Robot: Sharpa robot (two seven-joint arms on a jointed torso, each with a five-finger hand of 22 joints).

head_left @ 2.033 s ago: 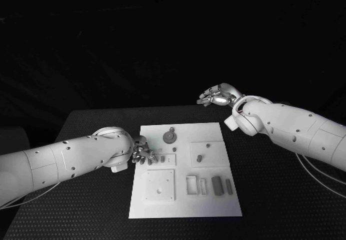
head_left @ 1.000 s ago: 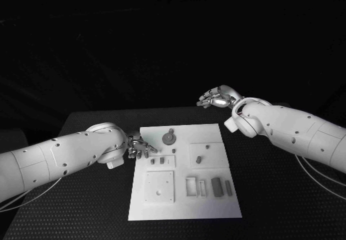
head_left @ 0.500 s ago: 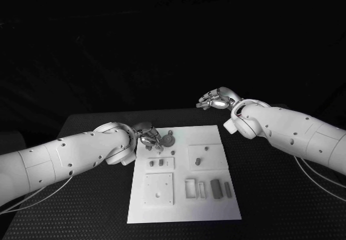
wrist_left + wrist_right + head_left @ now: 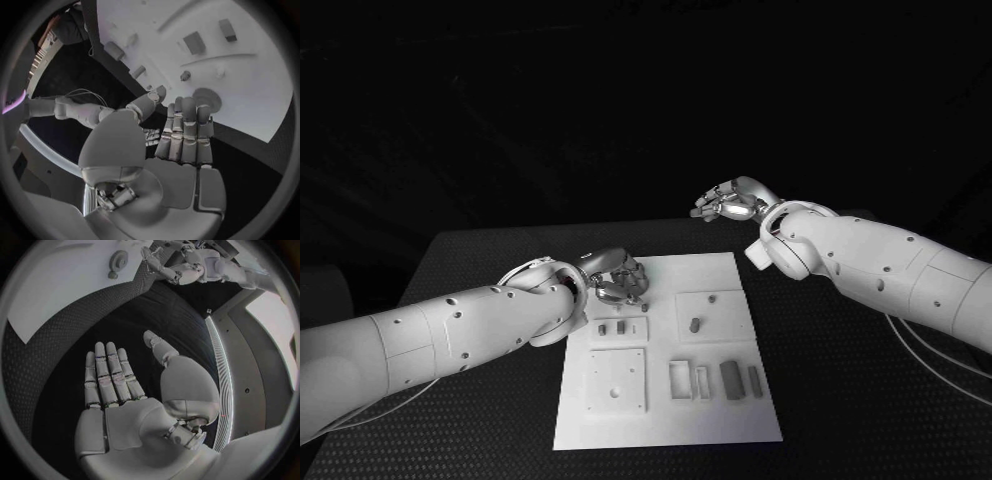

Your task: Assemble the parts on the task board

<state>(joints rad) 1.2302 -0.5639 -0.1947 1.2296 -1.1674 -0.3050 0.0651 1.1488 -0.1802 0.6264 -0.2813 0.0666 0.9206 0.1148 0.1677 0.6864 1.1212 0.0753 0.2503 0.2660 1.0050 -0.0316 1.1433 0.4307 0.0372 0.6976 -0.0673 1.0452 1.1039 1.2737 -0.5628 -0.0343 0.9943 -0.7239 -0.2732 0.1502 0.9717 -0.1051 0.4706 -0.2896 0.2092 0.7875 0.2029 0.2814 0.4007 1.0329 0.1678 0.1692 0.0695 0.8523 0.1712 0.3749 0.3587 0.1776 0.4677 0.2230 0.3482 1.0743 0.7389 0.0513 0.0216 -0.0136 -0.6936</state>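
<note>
Left hand point(image 4: 619, 277) has advanced from above the small plate on the task board point(image 4: 733, 400) to the board's far left corner, fingers spread and empty over the round part point(image 4: 206, 97); a grasp there looks imminent. Right hand point(image 4: 723, 202) stays raised beyond the far edge, fingers apart, holding nothing. On the board: one round part, about eight small parts, exact count uncertain.

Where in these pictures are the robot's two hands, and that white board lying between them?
left hand point(image 4: 619, 278): head view, on its knuckles above the board's far end.
right hand point(image 4: 115, 390): right wrist view, on its open palm.
task board point(image 4: 668, 425): head view, on its bare near edge.
</note>
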